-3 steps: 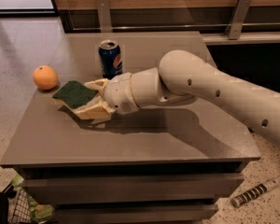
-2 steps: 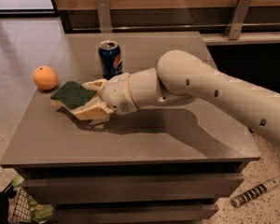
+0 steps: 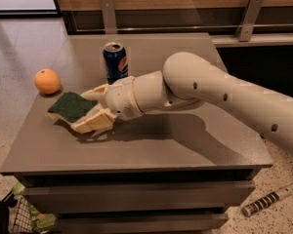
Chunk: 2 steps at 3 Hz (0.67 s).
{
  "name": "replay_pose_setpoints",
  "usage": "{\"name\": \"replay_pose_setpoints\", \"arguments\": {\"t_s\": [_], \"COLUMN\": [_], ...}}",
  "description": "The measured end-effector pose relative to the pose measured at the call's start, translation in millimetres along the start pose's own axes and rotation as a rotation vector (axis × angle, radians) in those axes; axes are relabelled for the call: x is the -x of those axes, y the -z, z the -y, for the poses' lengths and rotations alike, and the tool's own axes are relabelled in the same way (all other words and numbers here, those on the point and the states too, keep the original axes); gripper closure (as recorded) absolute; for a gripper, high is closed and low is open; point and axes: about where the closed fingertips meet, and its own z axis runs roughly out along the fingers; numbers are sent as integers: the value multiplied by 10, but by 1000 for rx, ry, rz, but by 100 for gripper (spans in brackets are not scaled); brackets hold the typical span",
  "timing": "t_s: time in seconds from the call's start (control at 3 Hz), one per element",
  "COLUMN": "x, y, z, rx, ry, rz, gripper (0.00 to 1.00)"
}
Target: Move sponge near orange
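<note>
- end effector (image 3: pixel 92 109) is opening to release the sponge (image 3: pixel 68 106), green side up, low over the surface (image 3: pixel 185 145);
- orange (image 3: pixel 47 81) is sat up-left of it, near but apart;
- soda can (image 3: pixel 115 61) is parked just behind it

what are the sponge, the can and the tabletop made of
sponge, at the gripper near the orange: likely soft foam, matte dark green fibrous top. can: probably aluminium, glossy blue print, silvery rim. tabletop: smooth grey-brown laminate or painted board, faint sheen.
</note>
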Motion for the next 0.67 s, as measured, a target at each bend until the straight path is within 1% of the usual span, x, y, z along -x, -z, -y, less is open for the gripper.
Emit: {"name": "replay_pose_setpoints", "arguments": {"t_s": [0.33,0.67], "x": [12,13], "y": [-16,-17], "z": [-14,-15], "rx": [4,4], "ry": [2,3], "rz": [0,0], "gripper": [0,0]}}
